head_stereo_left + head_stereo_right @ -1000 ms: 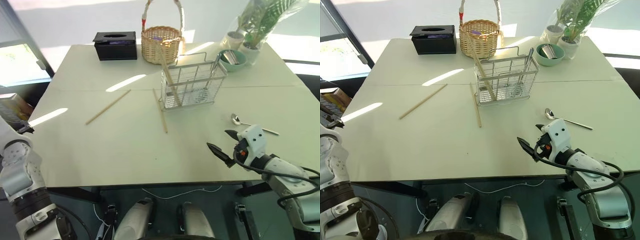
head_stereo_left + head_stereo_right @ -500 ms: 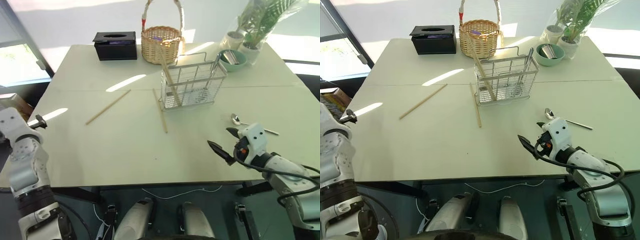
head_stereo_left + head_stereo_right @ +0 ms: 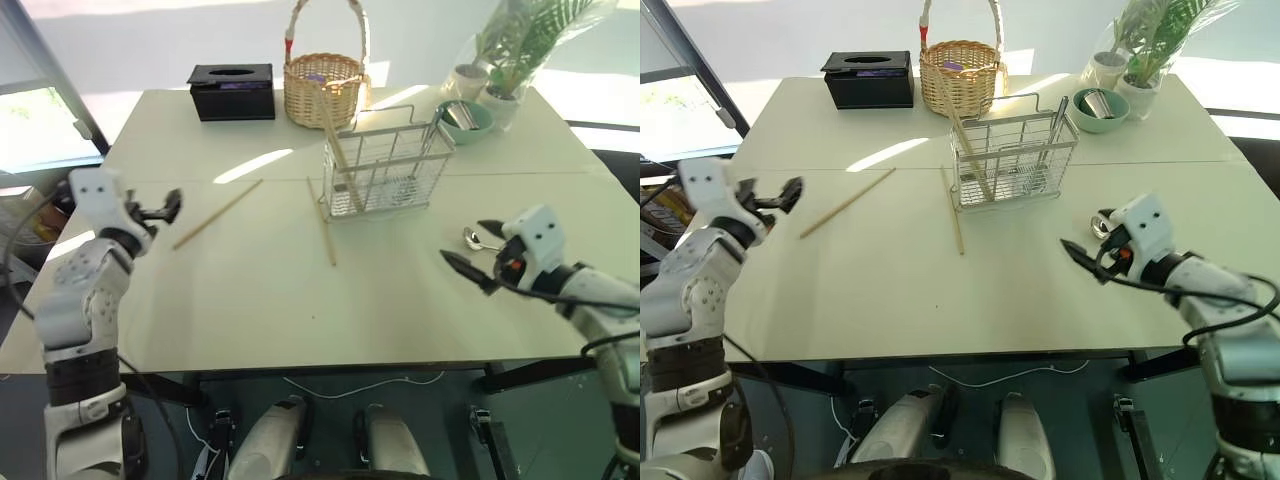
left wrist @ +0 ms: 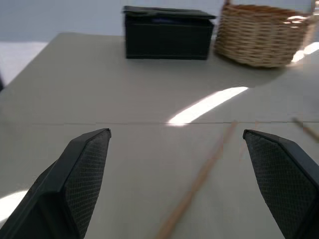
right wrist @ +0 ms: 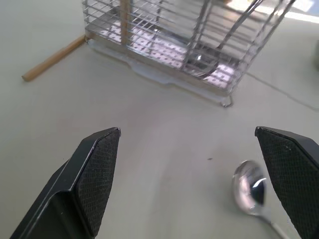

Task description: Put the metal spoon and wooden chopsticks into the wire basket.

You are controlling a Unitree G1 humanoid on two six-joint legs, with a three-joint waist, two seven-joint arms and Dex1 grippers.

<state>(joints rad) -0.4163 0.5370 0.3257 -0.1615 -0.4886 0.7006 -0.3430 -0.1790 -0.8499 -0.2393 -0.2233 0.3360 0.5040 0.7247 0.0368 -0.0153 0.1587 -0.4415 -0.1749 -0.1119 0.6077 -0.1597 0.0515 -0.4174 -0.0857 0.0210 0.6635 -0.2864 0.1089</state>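
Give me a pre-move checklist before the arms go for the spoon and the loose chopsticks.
1. Left end effector open and empty: ok.
2. Right end effector open and empty: ok.
3. Metal spoon lying free on the table, near the right end effector and not touched: ok.
4. Loose chopsticks reachable: one lies just ahead of the left end effector, another lies beside the wire basket: ok.
5. Wire basket upright with an open top; one chopstick and some utensils already stand in it: ok.
6. All task items in the basket: not ok, the spoon and two chopsticks are outside it.
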